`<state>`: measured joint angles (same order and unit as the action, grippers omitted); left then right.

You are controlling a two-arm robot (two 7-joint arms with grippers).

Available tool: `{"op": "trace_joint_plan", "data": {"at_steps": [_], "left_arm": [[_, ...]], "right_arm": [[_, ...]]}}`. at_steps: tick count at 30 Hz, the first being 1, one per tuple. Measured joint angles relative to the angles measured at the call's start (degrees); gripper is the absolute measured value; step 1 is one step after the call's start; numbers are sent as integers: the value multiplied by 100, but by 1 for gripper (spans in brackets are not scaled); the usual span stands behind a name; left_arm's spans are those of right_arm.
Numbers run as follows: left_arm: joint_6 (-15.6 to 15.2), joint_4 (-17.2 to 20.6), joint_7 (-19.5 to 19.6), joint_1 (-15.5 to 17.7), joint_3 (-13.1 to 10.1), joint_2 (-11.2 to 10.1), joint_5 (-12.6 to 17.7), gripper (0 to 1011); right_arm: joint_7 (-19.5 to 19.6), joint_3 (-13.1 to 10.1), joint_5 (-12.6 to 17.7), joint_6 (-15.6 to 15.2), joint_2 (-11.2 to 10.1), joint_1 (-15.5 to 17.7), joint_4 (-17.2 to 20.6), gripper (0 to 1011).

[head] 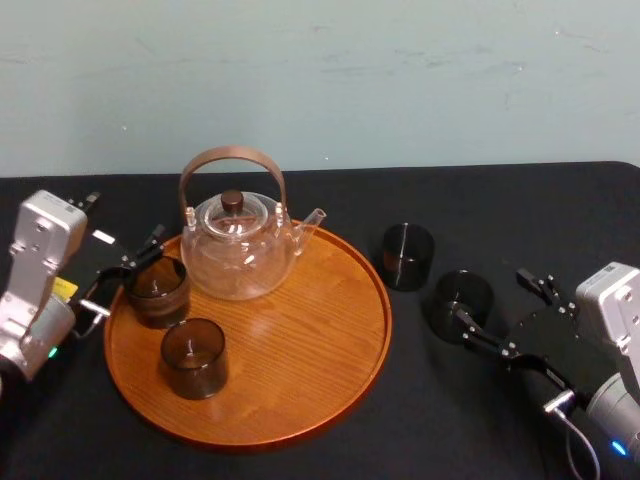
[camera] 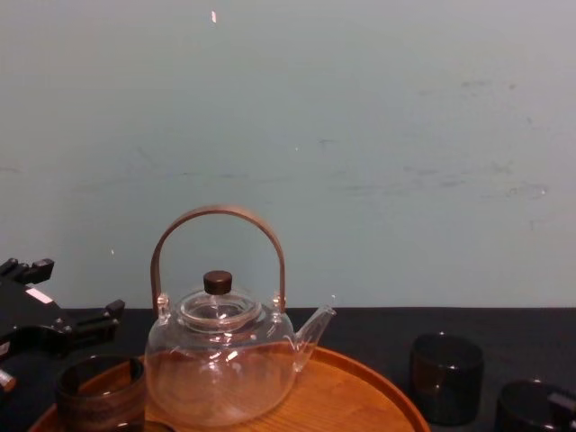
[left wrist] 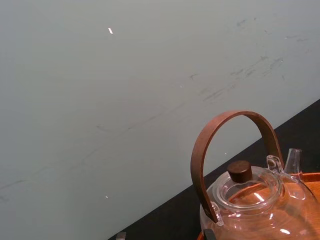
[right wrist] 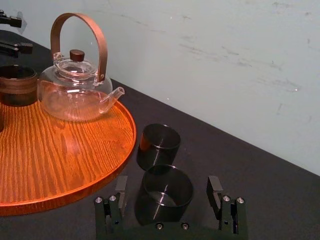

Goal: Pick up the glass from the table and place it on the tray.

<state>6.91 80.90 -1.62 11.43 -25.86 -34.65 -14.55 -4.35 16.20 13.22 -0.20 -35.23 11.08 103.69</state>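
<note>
- My right gripper [right wrist: 168, 189] is low over the table. Its fingers [right wrist: 121, 189] are spread wide, with the glass [right wrist: 162, 207] still ahead of them, not yet between them, and no contact.
- The glass is short, straight-walled and open-topped, made of dark smoked glass that looks nearly black. A faint sheen shows inside the rim. It stands upright.
- It sits on the black table [right wrist: 260, 190], off the tray [right wrist: 60, 155] on my right side and near the tray's edge without touching it.
- A second dark glass [right wrist: 159, 145] of the same shape stands upright just beyond the first, between it and the tray rim.
- The tray is round, orange-brown wood with strong grain and a low raised rim.
- A clear teapot [right wrist: 75, 92] with a bent wooden handle and a dark knob sits toward the far side of the tray, its spout pointing to my right.
- Two more smoked glasses stand on the tray, one by the left rim [head: 157, 290] and one nearer me [head: 193, 357].
- My left gripper [head: 128, 272] is at the tray's left edge with its fingers apart, just beside the rim-side glass.
</note>
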Motion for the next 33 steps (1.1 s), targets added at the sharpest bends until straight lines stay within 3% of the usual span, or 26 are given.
{"op": "trace_joint_plan", "data": {"at_steps": [13,23,33], "left_arm": [[0,0,0,0,0,0,0,1002],[0,0,0,0,0,0,0,1001],[0,0,0,0,0,0,0,1002]], "right_arm": [[-192,-120,-32,-50,198,25,-176,1002],[-508,-242,167,-167,436,-185,-536,1002],[-706,-266,109,-263,635,-428,-871,1002]]}}
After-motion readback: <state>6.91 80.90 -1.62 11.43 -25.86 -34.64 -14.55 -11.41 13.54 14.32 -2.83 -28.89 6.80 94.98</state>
